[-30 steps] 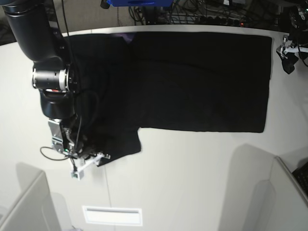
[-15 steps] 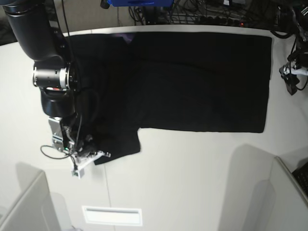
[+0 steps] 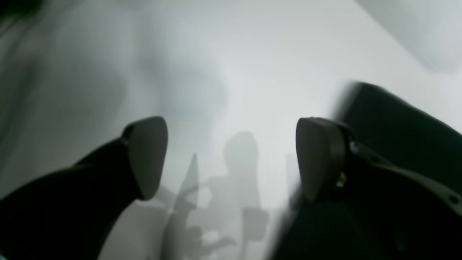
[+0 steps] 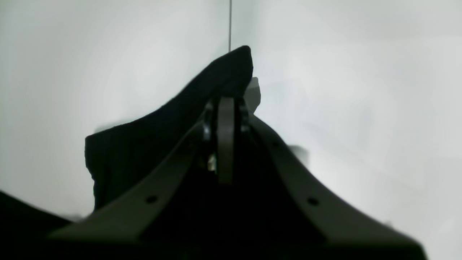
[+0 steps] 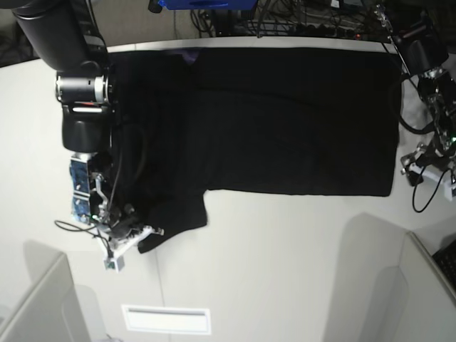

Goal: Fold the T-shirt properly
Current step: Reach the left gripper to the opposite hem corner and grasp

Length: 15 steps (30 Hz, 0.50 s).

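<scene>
The T-shirt (image 5: 285, 121) is lying spread flat on the white tabletop (image 5: 285, 271), black side up, its body stretching across the far half in the base view, one sleeve (image 5: 174, 217) reaching toward the near edge on that view's left.

The right hand (image 5: 132, 235) is sitting at the tip of that sleeve. Right wrist view: the fingers (image 4: 225, 137) are pressing fully together, and a fold of the black cloth (image 4: 173, 119) is rising between them into a peak above the tabletop. So the hand is pinching the sleeve edge.

The left hand (image 5: 427, 165) is hanging at the base view's right, just off the T-shirt's hem corner (image 5: 388, 189), over bare tabletop. Left wrist view, blurred: the two fingertips (image 3: 148, 155) are standing wide apart with nothing between them, only the pale surface and their own shadows below. A dark edge of cloth (image 3: 397, 115) is showing just beyond the finger on that view's right; cannot tell whether it is touching it.

Cables (image 5: 299, 18) are trailing behind the tabletop's far edge. A white rectangular label (image 5: 167, 319) is lying near the front edge.
</scene>
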### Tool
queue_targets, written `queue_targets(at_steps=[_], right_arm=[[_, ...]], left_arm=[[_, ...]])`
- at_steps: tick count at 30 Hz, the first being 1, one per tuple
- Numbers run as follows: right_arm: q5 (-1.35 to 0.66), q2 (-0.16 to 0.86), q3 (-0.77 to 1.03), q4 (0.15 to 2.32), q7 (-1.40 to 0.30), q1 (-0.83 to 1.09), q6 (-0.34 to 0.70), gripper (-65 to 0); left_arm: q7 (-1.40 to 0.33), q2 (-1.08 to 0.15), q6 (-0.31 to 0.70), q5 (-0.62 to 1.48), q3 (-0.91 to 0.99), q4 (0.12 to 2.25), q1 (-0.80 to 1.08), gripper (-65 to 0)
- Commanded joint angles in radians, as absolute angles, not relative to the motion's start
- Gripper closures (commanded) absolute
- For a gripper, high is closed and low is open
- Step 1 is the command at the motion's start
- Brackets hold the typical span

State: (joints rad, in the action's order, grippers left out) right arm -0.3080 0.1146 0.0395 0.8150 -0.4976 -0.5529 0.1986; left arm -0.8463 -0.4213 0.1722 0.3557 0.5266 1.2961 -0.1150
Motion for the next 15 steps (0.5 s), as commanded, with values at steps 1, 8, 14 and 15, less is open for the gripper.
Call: queue_targets(at_steps=[1,8,14,15], right_arm=[[-0.315,0.122,0.042,0.851,-0.481,-0.572,0.203,0.0],[-0.315,0.122,0.042,0.928,-0.513,-0.544,0.202,0.0],[-0.315,0.122,0.041,0.952,-0.526,-0.542,0.202,0.0],[-0.315,0.122,0.039,0.957,-0.526,-0.542,0.202,0.0]], left_arm=[[-0.829,-0.447,0.173,0.352,0.504,1.279,-0.153,-53.0],[-0.828,-0.444,0.173,0.352,0.355,1.079,-0.325,-53.0],[-0.828,-0.43,0.173,0.352,0.329,1.009,-0.392,-53.0],[-0.828,-0.424,0.173,0.351,0.329,1.001,-0.398,-53.0]])
